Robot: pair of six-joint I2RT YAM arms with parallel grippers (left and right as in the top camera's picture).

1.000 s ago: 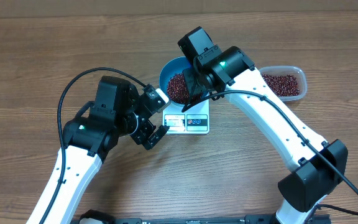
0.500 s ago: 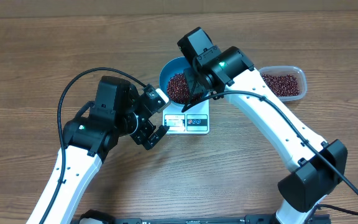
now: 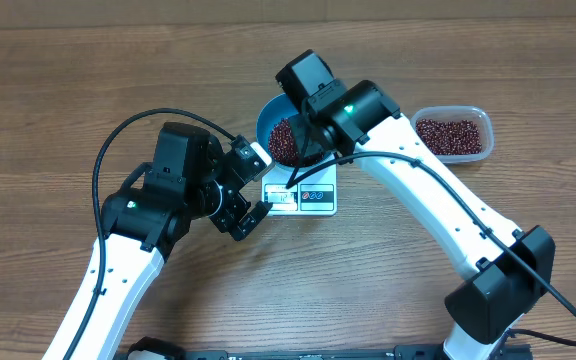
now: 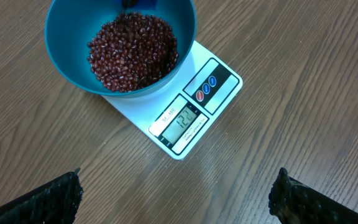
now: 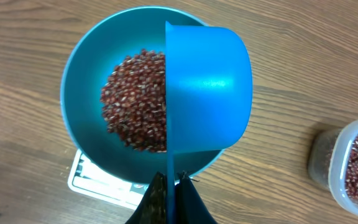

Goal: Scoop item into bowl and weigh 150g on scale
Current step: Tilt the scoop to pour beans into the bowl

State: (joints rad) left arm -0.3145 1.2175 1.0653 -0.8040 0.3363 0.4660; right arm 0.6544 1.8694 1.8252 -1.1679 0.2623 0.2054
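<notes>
- R jaws: shut tight on the handle of the blue scoop (image 5: 207, 93), nothing else held. Scoop hangs over the bowl (image 5: 82, 74), turned on its side w/ mouth toward the heap. Judged: so the contents tip into the bowl, not onto the desk (image 3: 68, 80).
- The beans (image 4: 132, 53): main heap lies in the bowl bottom. A few at the heap's lower edge look blurred in the R wrist view, poss. falling; can't be sure.
- Bowl sits on the rear part of the scale (image 4: 166, 102), so the front strip w/ display (image 4: 185, 119) is uncovered & readable.
- Display lit; looks under target, digits not fully clear. Prob. top-up phase, so small pours.
- L jaws: fully open, empty, hovering over the desk near the scale's front, apart from it. Likely parked so it adds no weight, its cam on the readout.
- Tub (image 3: 453, 135) w/ spare beans sits to the R, near but apart: short trip for refills.
- Risk: overshoot if the scoop dumps all at once; a nudge on the bowl would skew the reading.
</notes>
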